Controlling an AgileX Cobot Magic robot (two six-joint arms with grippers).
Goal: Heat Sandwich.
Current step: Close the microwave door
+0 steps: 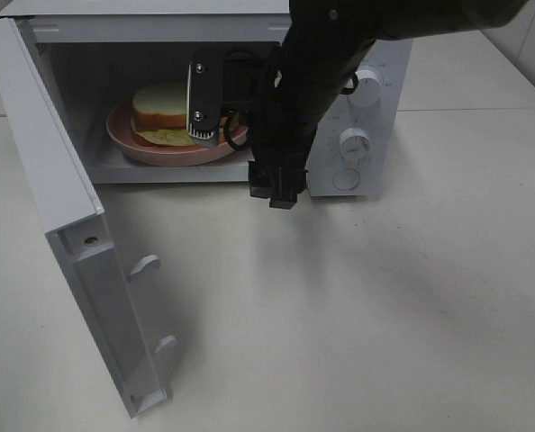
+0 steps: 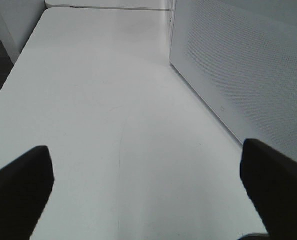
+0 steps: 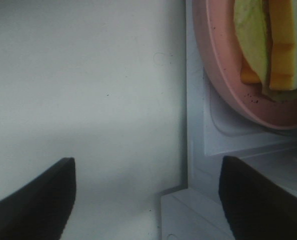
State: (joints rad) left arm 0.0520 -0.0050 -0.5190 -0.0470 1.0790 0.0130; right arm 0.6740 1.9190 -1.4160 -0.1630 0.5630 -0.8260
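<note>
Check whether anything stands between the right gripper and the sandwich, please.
Nothing visible does. The sandwich lies on the pink plate inside the microwave, whose door is swung wide open. The right gripper hangs open and empty just outside the opening, with only the bare microwave floor between them.

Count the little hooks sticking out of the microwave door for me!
2. Both are on the free edge of the open door: the upper hook and the lower hook beneath it. None looks hidden.
</note>
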